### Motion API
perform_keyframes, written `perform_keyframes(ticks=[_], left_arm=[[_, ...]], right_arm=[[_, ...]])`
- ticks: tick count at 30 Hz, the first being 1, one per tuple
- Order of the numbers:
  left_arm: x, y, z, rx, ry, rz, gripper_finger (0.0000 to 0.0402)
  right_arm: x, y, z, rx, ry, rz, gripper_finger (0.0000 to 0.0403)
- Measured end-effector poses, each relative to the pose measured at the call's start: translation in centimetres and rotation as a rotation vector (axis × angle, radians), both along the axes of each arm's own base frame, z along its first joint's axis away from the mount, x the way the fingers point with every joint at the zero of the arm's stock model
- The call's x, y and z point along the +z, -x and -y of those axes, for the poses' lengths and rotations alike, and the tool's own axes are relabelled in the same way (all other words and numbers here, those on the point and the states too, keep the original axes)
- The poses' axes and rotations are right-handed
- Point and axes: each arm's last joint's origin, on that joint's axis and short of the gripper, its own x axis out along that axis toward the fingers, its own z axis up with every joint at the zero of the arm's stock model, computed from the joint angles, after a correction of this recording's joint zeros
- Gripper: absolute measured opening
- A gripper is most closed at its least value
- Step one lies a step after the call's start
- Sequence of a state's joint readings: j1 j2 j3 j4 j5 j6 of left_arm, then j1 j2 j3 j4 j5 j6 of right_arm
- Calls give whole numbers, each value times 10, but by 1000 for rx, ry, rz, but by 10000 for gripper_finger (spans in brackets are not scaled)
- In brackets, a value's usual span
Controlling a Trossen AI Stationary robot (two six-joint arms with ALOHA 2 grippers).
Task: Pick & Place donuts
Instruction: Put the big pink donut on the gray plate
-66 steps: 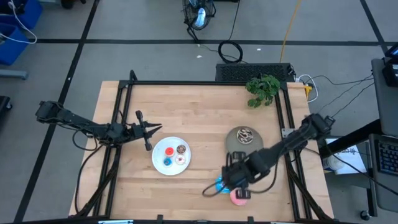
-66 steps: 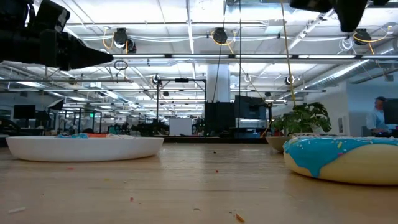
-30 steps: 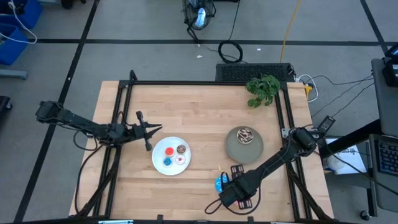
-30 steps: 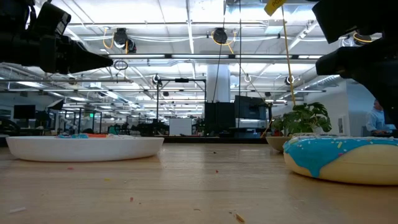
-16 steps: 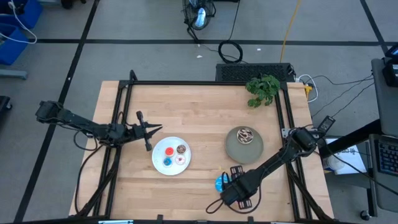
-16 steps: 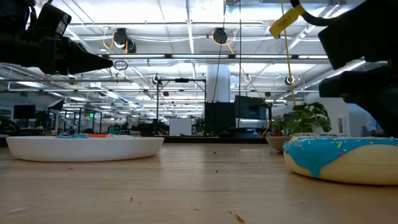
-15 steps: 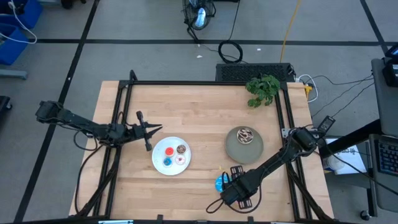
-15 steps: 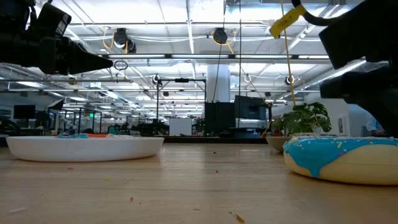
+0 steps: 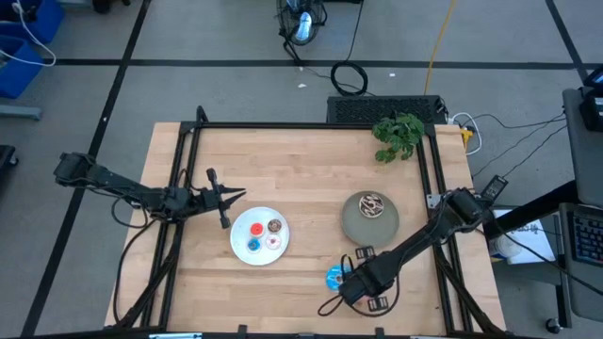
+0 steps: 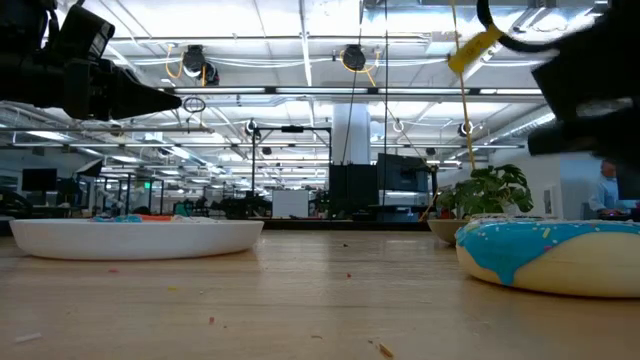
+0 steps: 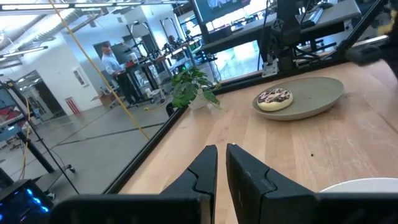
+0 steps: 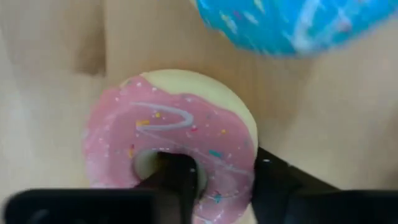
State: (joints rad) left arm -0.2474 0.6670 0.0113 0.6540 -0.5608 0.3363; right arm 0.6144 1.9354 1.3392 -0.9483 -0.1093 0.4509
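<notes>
My right gripper (image 9: 362,285) stands near the table's near edge, shut on the larger pink donut (image 12: 171,143). Its wrist hides that donut in the high view. The larger blue donut (image 9: 334,276) lies on the wood just left of it and fills the right of the low view (image 10: 550,255). The brown sprinkled donut (image 9: 374,204) rests on the grey plate (image 9: 358,226). Tiny red (image 9: 255,227), brown (image 9: 274,226), blue (image 9: 253,245) and pale pink (image 9: 273,241) donuts lie on the white plate (image 9: 240,226). My left gripper (image 9: 226,196) waits shut, left of the white plate. My right gripper holds the pink donut by one side of its ring (image 12: 231,163). One finger (image 12: 177,177) is in the hole and the other (image 12: 273,183) is outside the rim. The fingers come from above, pointing down. Whether the donut is clear of the table I cannot tell.
A potted plant (image 9: 399,135) stands at the far right corner. A black frame (image 9: 283,125) runs along the table's far and side edges. Bare wood lies between the two plates and across the far half.
My right arm has come down and shifted slightly toward the table's near edge, staying over the pink donut. The blue donut and both plates have stayed in place.
</notes>
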Motion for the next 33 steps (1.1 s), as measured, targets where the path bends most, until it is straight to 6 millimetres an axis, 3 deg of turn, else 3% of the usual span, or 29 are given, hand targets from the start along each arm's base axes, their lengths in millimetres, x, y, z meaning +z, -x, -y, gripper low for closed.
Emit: perform_keyframes(ticks=[4, 6, 11, 17, 22, 29, 33], left_arm=[[0, 0, 0, 0, 0, 0, 42], [0, 0, 0, 0, 0, 0, 42], [0, 0, 0, 0, 0, 0, 42], [0, 0, 0, 0, -1, 0, 42], [0, 0, 0, 0, -1, 0, 42], [0, 0, 0, 0, -1, 0, 42], [0, 0, 0, 0, -1, 0, 42]], right_arm=[[33, 2, 14, 9, -30, 65, 24], [49, 6, 26, 0, 3, 85, 11], [94, 22, 66, -74, 90, 145, 33], [128, 44, 116, -180, 172, 193, 25], [119, 57, 146, -229, 149, 257, 11], [54, 76, 169, -324, 114, 137, 20], [35, 80, 175, -347, 117, 136, 16]])
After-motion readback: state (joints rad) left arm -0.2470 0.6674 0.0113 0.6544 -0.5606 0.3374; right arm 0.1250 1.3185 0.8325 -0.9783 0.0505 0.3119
